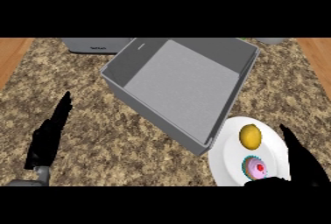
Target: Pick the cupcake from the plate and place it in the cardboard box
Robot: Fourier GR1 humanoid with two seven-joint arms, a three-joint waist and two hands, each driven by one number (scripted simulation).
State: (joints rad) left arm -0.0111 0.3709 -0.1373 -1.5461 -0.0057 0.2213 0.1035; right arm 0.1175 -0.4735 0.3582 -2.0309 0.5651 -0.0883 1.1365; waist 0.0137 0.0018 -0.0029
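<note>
While cupcake [256, 168] sits partly hidden, right robot hand [298, 164] open, holding nothing, cropped.

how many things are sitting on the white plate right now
2. A yellow lemon-like fruit lies on the far half of the plate; the cupcake, pink with a red top, sits on the near half, beside the right hand. The hand may hide more.
</note>
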